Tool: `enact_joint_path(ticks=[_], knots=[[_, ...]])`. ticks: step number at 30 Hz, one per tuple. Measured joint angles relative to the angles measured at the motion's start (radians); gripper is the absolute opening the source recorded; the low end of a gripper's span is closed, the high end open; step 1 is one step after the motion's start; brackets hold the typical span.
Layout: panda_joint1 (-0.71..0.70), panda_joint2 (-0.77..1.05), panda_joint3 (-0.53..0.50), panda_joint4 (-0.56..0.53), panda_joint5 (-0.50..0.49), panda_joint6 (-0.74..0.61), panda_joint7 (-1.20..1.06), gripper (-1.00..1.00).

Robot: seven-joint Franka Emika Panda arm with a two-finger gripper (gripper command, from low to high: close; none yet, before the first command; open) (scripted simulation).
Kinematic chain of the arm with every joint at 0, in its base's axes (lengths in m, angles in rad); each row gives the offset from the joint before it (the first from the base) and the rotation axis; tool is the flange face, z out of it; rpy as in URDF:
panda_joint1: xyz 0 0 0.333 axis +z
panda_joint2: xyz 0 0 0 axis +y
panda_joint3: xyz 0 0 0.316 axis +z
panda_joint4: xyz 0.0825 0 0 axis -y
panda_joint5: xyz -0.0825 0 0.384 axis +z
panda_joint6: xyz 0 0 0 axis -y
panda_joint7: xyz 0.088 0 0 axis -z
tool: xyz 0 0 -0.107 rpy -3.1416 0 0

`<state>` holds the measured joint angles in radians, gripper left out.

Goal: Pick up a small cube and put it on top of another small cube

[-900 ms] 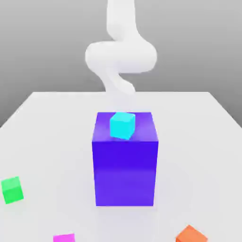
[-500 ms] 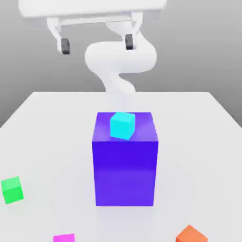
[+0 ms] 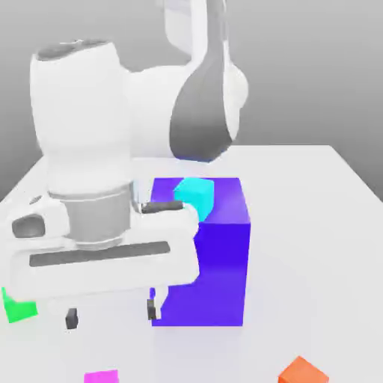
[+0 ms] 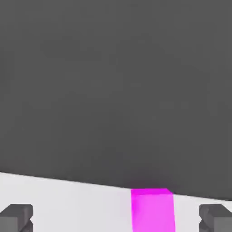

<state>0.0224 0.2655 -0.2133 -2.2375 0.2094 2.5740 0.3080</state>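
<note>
gripper (image 3: pixel 112 314) is hanging pads-down with jaws spread wide and nothing between them, looking like it's lining up over the magenta cube (image 3: pixel 101 376); in the hand view that cube (image 4: pixel 152 210) is sitting on the table (image 4: pixel 68 199) between the two fingertips (image 4: pixel 16 216), nearer one side. Magenta cube: small, plain, bright pink, flat-faced, in front of the big blue block (image 3: pixel 213 262) toward the exterior view's left. Green cube (image 3: pixel 15 308) is sitting further left of the block, partly behind the hand, free for stacking

White table (image 3: pixel 314 224), plain grey backdrop (image 3: pixel 314 67)
</note>
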Motion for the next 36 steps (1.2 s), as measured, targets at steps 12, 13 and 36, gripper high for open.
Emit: enact_joint_path(ticks=[12, 13, 36], knots=[[-0.055, 0.277, 0.033, 0.039, 0.021, 0.150, -0.065, -1.00], [-0.055, 0.277, 0.033, 0.039, 0.021, 0.150, -0.065, -1.00], [-0.380, 0.006, -0.149, -0.256, 0.036, 0.162, -0.608, -1.00]])
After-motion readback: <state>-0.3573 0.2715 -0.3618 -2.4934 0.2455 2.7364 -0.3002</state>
